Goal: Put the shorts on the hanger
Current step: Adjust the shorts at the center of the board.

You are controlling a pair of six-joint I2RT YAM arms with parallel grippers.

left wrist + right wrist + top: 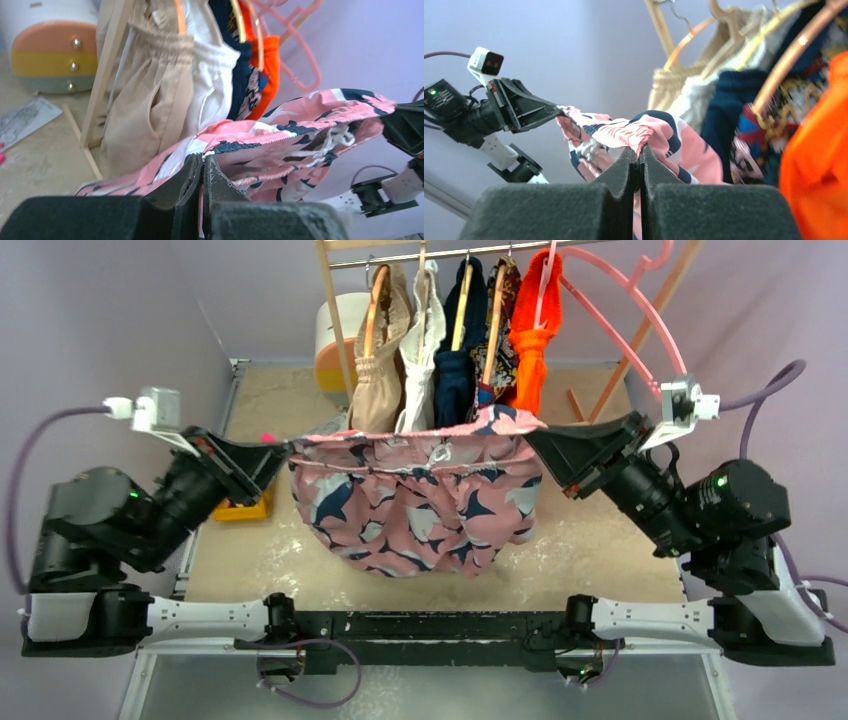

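Shorts (415, 500) are up in the air right now, stretched like a banner over the middle of the tabletop (600, 550) and just in front of the rack (440, 252) at its far edge. From the top camera the left gripper (285, 452) has one end of the waistband and the right gripper (535, 440) has the other, with the legs sagging down between them. The hanger (645, 298) I'm after, the big empty pink one, sits up at the far right of the rack past the orange garment (532, 330), well apart from the fabric. Left wrist cam: my fingers are pressed together with the gathered waistband edge pinched in between, and the white drawstring (335, 137) dangles near the other end. Right wrist cam: same deal, jaws squeezed tight on a fold of waistband, left arm visible across the way. My read is that this stuff is light, floppy and a bit slick, so it'll droop and bunch wherever it isn't held. The elasticated waistband is the only sensible spot to hold it, and I'd guess keeping it taut is what lets it drape over a hanger arm.
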